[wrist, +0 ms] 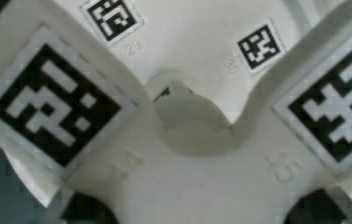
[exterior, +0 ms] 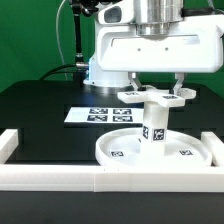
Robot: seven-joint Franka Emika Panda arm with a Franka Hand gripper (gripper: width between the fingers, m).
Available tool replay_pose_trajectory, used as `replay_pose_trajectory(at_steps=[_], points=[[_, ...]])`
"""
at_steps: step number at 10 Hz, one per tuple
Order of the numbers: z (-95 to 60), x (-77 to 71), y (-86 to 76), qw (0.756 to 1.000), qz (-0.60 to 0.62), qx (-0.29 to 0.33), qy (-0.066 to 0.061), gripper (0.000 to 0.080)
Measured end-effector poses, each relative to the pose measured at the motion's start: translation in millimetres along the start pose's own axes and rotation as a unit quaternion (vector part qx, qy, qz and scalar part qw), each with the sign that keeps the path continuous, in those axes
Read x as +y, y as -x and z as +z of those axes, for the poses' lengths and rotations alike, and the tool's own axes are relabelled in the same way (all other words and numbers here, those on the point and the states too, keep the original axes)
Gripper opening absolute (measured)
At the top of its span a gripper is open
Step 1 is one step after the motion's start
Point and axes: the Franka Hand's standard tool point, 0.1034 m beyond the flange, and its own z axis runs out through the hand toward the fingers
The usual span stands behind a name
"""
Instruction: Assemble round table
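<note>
The large round disc (exterior: 108,153) lies flat just behind the front rail. The short cylindrical leg (exterior: 154,128) stands upright in its middle, tag facing the camera. The cross-shaped base piece (exterior: 150,97) sits on top of the leg. My gripper (exterior: 155,91) comes straight down over it, one finger on each side of the piece, and is shut on it. In the wrist view the base piece (wrist: 194,125) fills the picture with its tagged arms. The white plastic spans the whole gap between the dark fingertips (wrist: 70,207) of my gripper (wrist: 194,208).
The marker board (exterior: 92,115) lies on the black table behind the disc. The long white border rail (exterior: 100,180) runs along the front, with side rails running back at the exterior view's left (exterior: 8,145) and right (exterior: 216,140). The arm's white base (exterior: 105,65) stands behind.
</note>
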Motion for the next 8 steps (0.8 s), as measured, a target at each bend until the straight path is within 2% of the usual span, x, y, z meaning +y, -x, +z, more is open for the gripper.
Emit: replay_pose_trajectory(at_steps=[4, 7, 8], points=[[0.9, 0.4, -0.4, 0.989, 0.15, 0.002, 0.003, 0.0445], [1.4, 0.9, -1.0, 0.96, 0.281, -0.003, -0.005, 0.0445], [1.6, 1.3, -0.9, 0.941, 0.339, -0.003, -0.005, 0.0445]])
